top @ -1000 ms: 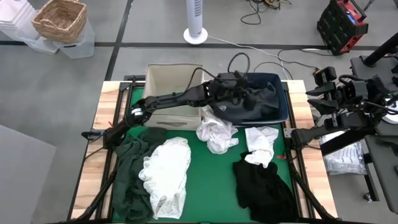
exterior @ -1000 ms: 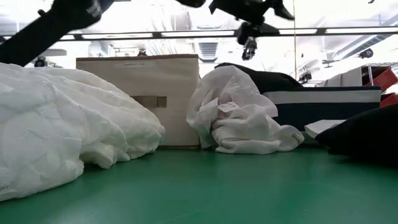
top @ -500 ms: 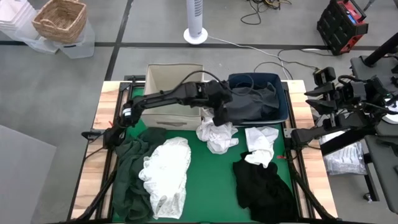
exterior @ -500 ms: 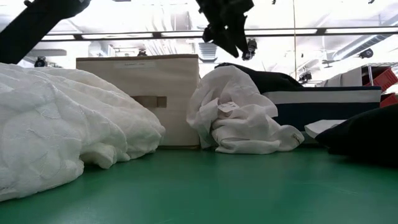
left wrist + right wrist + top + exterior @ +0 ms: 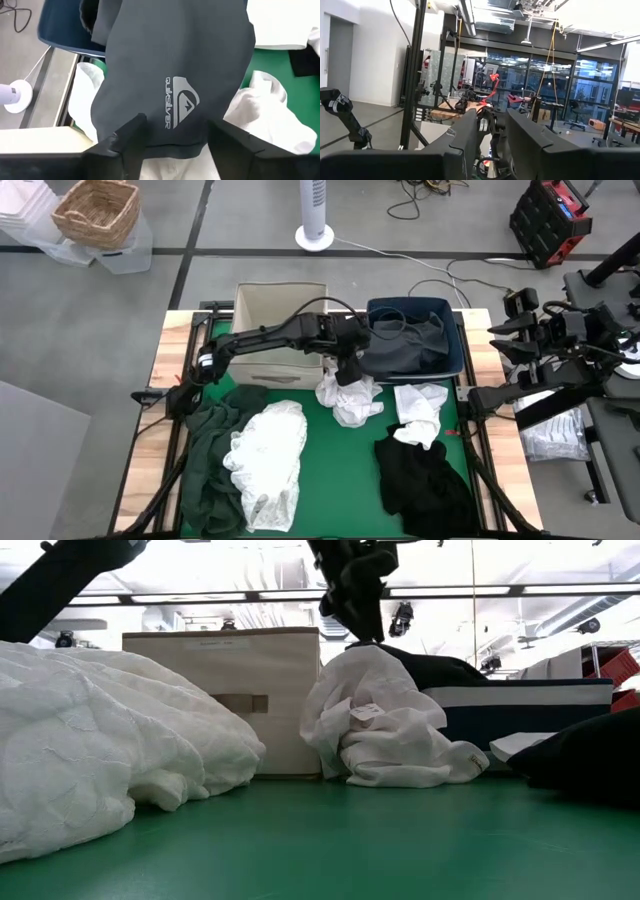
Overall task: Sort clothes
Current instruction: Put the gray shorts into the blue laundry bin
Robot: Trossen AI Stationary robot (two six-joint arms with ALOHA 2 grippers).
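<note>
My left gripper (image 5: pixel 348 370) is part open and closing at the edge of the dark grey garment, above a crumpled white garment (image 5: pixel 350 396) that lies on the green mat by the navy bin's near-left corner. The low view shows the left gripper (image 5: pixel 350 625) right over that garment's peak (image 5: pixel 368 652); I cannot tell whether they touch. A dark grey garment with a white logo (image 5: pixel 180 102) lies in the navy bin (image 5: pixel 452 330). A dark green garment (image 5: pixel 208 450), a white lace one (image 5: pixel 268 455), another white one (image 5: pixel 420 410) and a black one (image 5: pixel 420 480) lie on the mat. My right gripper (image 5: pixel 493 122) waits off the table's right side, open.
A beige fabric box (image 5: pixel 278 308) stands at the far edge, left of the navy bin. The left arm stretches across the box's front. Bare green mat (image 5: pixel 340 480) shows between the lace garment and the black one. A wicker basket and a fan stand on the floor beyond.
My left gripper has come back from over the navy bin toward the table's left and near edge and has dropped lower, ending above the crumpled white garment. The dark grey garment that was bunched beneath it now lies spread in the bin.
</note>
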